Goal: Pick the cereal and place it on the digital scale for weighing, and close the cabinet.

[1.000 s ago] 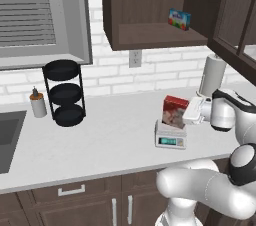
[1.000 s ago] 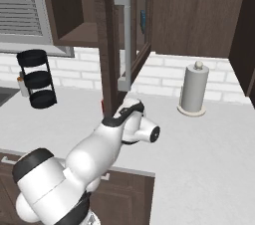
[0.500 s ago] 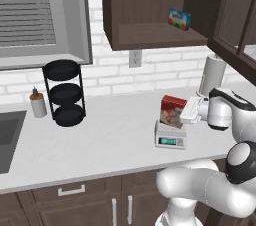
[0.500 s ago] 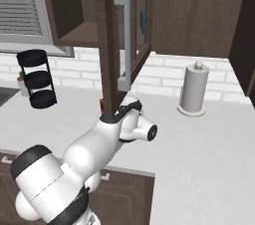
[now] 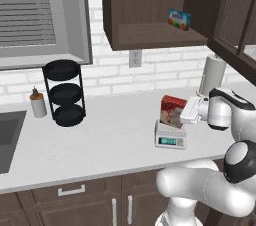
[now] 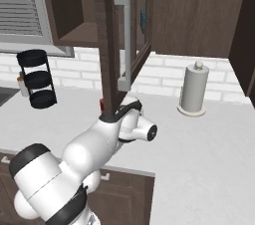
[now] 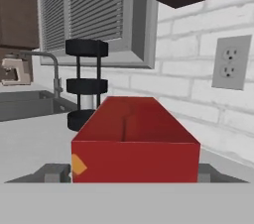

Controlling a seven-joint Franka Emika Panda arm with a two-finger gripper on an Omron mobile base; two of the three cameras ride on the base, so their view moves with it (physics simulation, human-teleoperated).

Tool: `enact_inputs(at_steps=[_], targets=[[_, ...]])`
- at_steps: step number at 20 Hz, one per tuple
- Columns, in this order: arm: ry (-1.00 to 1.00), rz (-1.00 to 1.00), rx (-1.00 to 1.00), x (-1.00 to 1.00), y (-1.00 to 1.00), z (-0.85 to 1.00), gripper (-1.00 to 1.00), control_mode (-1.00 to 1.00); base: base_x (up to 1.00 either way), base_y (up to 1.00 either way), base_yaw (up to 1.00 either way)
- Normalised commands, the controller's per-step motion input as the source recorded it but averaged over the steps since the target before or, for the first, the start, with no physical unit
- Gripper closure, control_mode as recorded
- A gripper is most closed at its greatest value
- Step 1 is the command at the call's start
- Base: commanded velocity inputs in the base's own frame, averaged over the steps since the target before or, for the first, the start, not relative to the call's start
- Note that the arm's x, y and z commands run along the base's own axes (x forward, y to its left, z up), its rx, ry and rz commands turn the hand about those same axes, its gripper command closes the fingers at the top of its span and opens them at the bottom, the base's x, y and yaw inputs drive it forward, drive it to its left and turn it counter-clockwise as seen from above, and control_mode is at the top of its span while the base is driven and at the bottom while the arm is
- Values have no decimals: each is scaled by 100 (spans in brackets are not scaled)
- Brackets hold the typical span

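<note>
The upright red cardboard cereal box (image 5: 173,111) is seen standing on the flat top plate of the small square white-grey digital scale (image 5: 170,137), so the weighing part of the task is judged to be done or nearly so. The tool (image 5: 189,110) is placed just beside the box on the side away from the sink; whether its jaws are wide, narrow or closed on the box cannot be told, since the fingertips are hidden. In the hand view the red top of the box (image 7: 135,125) is met head-on.

Closing is left: the large dark brown glass-paned cabinet door (image 6: 127,25) with its long metal handle (image 6: 125,37) is swung open above the scale, well out over the grey worktop (image 5: 110,140).

Beyond the scale, a white paper-towel roll (image 5: 211,74) is set near the wall. Further off, a black three-tier round rack (image 5: 64,92) is found by the window. Above, a small flat blue-and-green box (image 5: 179,18) is left on the cabinet shelf. The open door is judged to crowd the arm's upward path.
</note>
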Motion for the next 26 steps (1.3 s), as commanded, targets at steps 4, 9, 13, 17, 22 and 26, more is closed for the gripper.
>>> enact_inputs(at_steps=[4, 9, 13, 17, 22, 26], targets=[[-1, 0, 1, -11, -16, 0, -100, -100, 0, 0, 0], [-9, 0, 2, -33, -19, 0, -100, -100, 0, 0, 0], [-12, 0, 4, -36, -18, 0, -100, -100, 0, 0, 0], [-9, 0, 5, -33, -38, -3, -100, -100, 0, 0, 0], [-7, 0, 9, -31, -51, 0, -100, -100, 0, 0, 0], [-2, 0, 11, -32, -59, 0, -100, -100, 0, 0, 0]])
